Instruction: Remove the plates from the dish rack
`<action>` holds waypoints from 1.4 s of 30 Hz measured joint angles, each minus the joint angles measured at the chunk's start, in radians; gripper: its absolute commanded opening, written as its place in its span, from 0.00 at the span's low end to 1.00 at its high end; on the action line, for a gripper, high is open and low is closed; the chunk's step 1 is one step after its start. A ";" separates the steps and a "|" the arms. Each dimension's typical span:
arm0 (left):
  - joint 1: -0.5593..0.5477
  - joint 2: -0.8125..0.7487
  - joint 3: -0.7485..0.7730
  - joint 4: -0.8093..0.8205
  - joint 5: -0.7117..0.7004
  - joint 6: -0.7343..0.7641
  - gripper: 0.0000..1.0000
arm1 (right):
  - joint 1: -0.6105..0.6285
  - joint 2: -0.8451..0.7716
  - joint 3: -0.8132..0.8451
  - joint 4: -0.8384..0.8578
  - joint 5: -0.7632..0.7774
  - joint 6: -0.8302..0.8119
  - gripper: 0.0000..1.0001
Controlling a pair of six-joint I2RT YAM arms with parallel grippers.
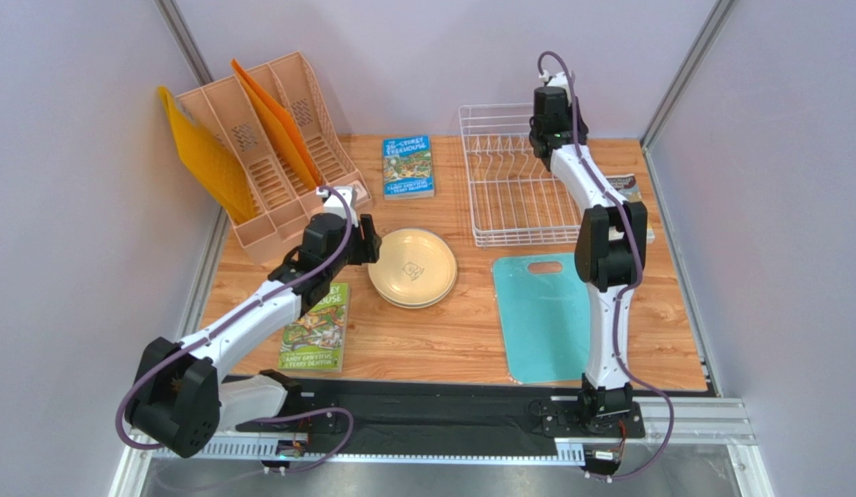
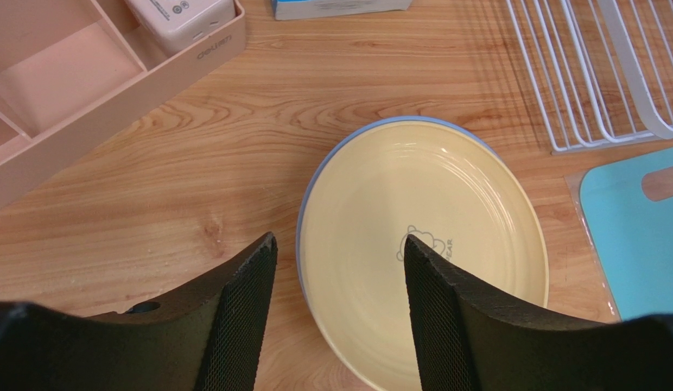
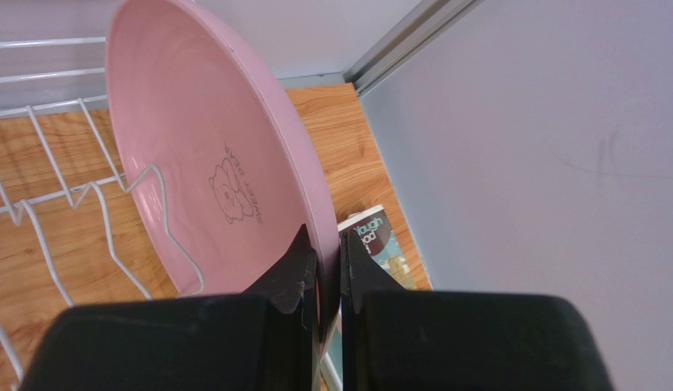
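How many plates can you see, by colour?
cream plate: 1
blue plate: 1 (only its rim shows under the cream plate)
pink plate: 1
Total in view: 3

The cream-yellow plate (image 2: 433,191) bears "BEAR" beside a small bear outline at its centre. Beyond that plate, the blue book (image 1: 408,166) reads "STOREY TREEHOUSE". Left of the plate, the green book (image 1: 316,329) shows "ANDY GRIFFITHS" and "TERRY DENTON". The lettering by the bear on the pink plate (image 3: 193,147) reads "SWEET BEAR".
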 measured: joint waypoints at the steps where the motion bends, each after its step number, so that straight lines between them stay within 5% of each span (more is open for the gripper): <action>1: 0.000 0.000 -0.002 0.001 0.000 0.000 0.65 | 0.009 -0.001 -0.015 0.034 0.028 -0.018 0.00; 3: 0.000 0.000 -0.006 -0.001 0.000 0.000 0.69 | 0.034 -0.002 -0.051 0.124 0.085 -0.072 0.00; 4: 0.000 0.000 -0.006 -0.002 0.000 0.000 0.81 | 0.050 -0.002 -0.072 0.176 0.117 -0.116 0.00; 7: 0.000 0.000 -0.007 -0.007 -0.003 0.000 0.95 | 0.101 -0.002 -0.129 0.362 0.219 -0.286 0.00; 19: 0.000 -0.092 -0.008 -0.033 0.008 0.004 0.99 | 0.169 -0.167 -0.279 0.658 0.360 -0.487 0.00; 24: 0.000 -0.144 -0.008 -0.042 0.055 0.003 0.99 | 0.183 -0.351 -0.332 0.426 0.339 -0.278 0.00; 32: 0.000 -0.179 -0.008 -0.033 0.171 -0.013 0.99 | 0.288 -0.705 -0.460 -0.103 0.024 0.225 0.00; 42: 0.000 -0.195 -0.032 0.027 0.275 -0.066 0.99 | 0.347 -1.025 -0.853 -0.251 -0.485 0.571 0.01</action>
